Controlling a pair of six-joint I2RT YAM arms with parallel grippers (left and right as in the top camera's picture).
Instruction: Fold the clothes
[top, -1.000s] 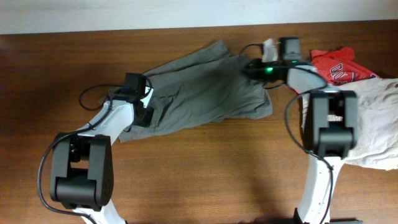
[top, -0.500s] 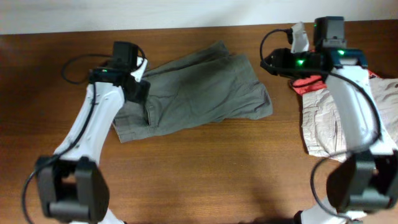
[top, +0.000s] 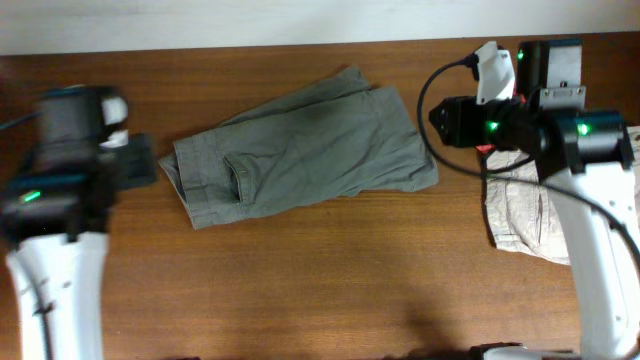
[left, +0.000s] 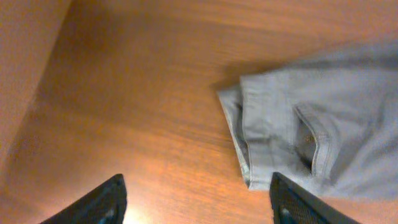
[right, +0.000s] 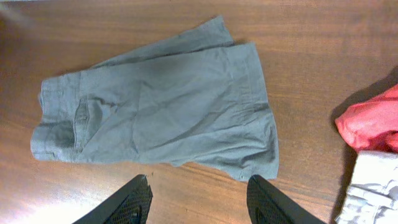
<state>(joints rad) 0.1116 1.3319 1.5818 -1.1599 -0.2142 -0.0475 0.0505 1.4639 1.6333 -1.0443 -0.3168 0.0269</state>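
Shorts (top: 300, 150) on brown wooden table (top: 300, 290), perhaps pale wall (top: 250, 20) behind; left gripper (left: 196, 182), right gripper (right: 198, 182) wide, empty.

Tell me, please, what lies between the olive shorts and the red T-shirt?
Nothing but bare wooden table. The right wrist view shows this stretch between the olive shorts and the red T-shirt.

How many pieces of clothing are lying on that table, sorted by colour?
Olive-grey shorts: 1
Pale beige garment: 1
Red garment: 1
Total: 3
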